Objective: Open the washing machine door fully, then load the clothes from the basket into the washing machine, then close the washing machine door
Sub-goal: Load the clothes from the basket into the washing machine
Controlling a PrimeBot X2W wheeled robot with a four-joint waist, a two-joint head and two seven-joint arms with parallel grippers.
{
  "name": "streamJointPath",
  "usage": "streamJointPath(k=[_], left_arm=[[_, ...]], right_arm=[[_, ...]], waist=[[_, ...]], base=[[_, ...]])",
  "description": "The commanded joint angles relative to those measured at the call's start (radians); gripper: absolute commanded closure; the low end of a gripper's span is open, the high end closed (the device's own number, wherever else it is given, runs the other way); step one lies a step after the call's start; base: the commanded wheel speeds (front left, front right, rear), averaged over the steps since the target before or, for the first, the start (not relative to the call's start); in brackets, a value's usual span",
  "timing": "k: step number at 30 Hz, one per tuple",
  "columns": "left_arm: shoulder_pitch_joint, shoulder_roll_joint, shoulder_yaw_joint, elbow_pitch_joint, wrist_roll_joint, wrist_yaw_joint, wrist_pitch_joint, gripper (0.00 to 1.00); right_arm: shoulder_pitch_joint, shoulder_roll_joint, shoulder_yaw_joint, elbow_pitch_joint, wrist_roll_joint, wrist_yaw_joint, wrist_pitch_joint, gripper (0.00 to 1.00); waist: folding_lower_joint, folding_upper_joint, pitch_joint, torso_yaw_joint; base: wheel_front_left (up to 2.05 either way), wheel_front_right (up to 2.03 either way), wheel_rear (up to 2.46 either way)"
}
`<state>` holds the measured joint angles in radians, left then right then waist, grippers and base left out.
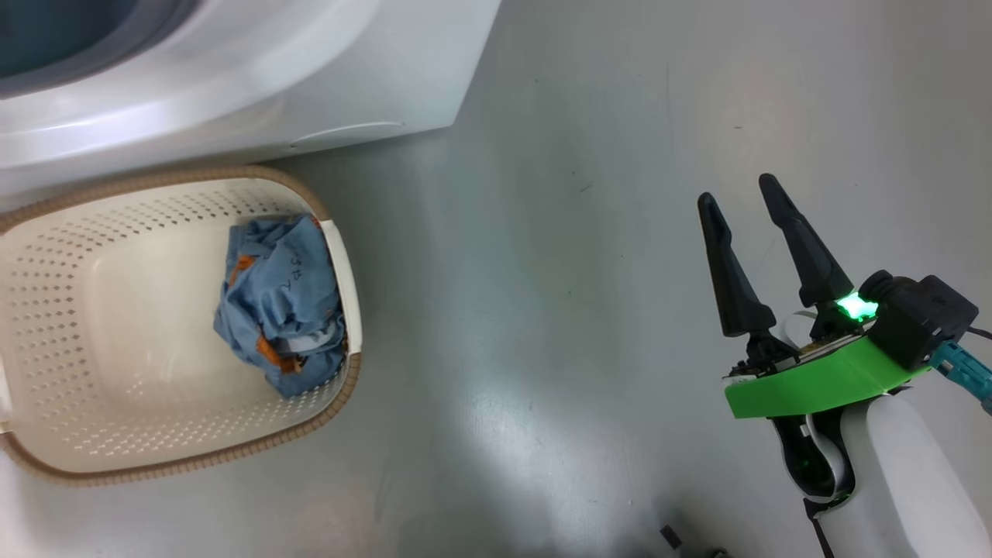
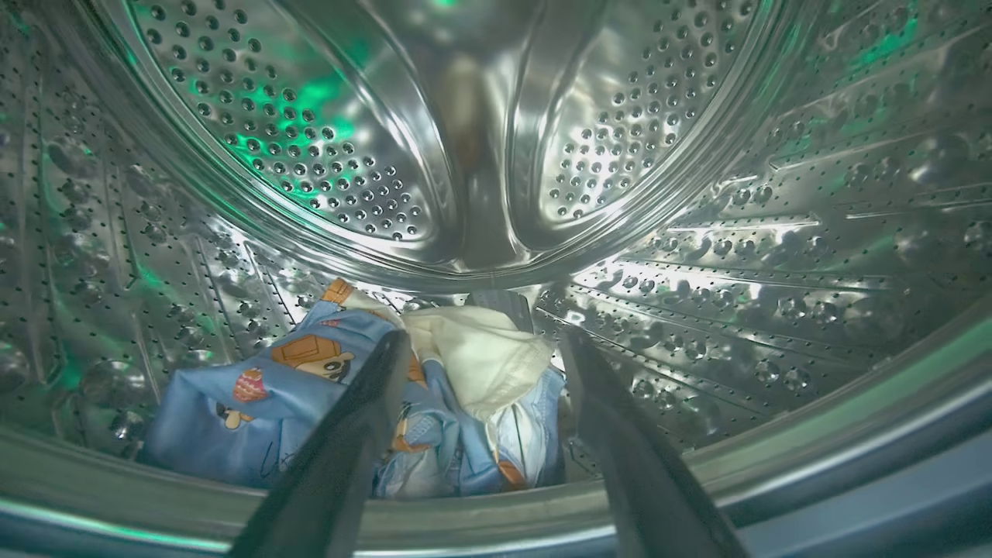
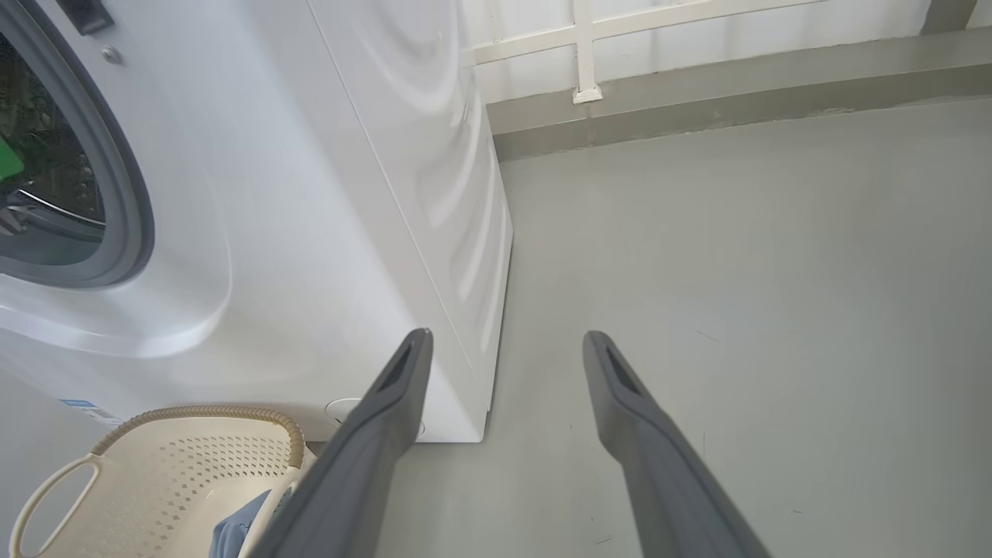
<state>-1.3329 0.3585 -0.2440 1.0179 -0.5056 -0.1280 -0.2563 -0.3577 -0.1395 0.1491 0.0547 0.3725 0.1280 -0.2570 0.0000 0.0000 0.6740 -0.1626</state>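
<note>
Clothes point(image 2: 256, 418): loading step; one bundle lies in the drum point(image 2: 310, 155) just beyond the left pincer point(image 2: 484, 335), spread empty. Next: withdraw, grab second bundle point(image 1: 279, 310) at 3 o'clock in basket point(image 1: 155, 178); right pincer point(image 1: 736, 190) open, empty.

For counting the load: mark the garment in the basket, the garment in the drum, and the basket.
Garment in the basket point(image 1: 279, 310), head view, crumpled blue middle.
Garment in the drum point(image 2: 225, 422), left wrist view, blue printed cloth.
Basket point(image 1: 101, 232), head view, perforated inner wall.

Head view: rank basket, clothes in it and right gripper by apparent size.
1. basket.
2. right gripper.
3. clothes.
</note>
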Motion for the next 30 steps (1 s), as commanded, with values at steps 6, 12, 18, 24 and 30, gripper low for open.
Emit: streamJointPath(k=[6,12,18,24,30], left_arm=[[0.095,0.020,0.077,-0.078,0.014,-0.003,-0.006,0.00],[0.188,-0.017,0.144,-0.140,0.045,-0.003,-0.006,0.00],[0.337,-0.074,0.222,-0.229,0.108,-0.003,-0.006,0.00],[0.494,-0.131,0.271,-0.327,0.159,-0.003,-0.006,0.00],[0.643,-0.173,0.295,-0.422,0.197,-0.003,-0.006,0.00]], right_arm=[[0.018,-0.015,0.009,-0.016,0.003,0.003,-0.005,0.00],[0.034,-0.025,0.004,-0.010,0.000,0.003,-0.005,0.00],[0.063,-0.040,-0.006,0.004,0.003,0.003,-0.005,0.00],[0.100,-0.064,-0.015,0.020,0.007,0.003,-0.005,0.00],[0.143,-0.084,-0.021,0.032,0.010,0.003,-0.005,0.00]], waist=[[0.0000,0.0000,-0.028,0.020],[0.0000,0.0000,-0.065,0.036],[0.0000,0.0000,-0.129,0.062],[0.0000,0.0000,-0.203,0.092],[0.0000,0.0000,-0.273,0.116]], base=[[0.00,0.00,0.00],[0.00,0.00,0.00],[0.00,0.00,0.00],[0.00,0.00,0.00],[0.00,0.00,0.00]])
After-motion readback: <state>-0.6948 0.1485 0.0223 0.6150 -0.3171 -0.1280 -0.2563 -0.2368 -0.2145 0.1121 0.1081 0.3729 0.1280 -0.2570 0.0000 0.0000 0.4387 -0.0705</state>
